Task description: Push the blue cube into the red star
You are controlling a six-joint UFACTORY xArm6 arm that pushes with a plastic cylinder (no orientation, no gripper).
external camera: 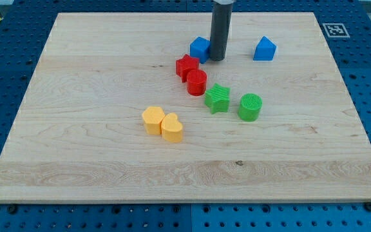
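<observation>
The blue cube (pixel 199 48) sits near the view's top centre of the wooden board (pixel 76 129). The red star (pixel 187 66) lies just below and left of it, touching or nearly touching its lower corner. My tip (pixel 217 59) is the lower end of the dark rod, right against the blue cube's right side. A red cylinder (pixel 196 82) sits directly below the red star, touching it.
A second blue block (pixel 264 49), house-shaped, lies right of my tip. A green star (pixel 217 98) and a green cylinder (pixel 250 107) lie below the red pieces. A yellow hexagon block (pixel 152 119) and a yellow heart-like block (pixel 172 127) touch at centre left.
</observation>
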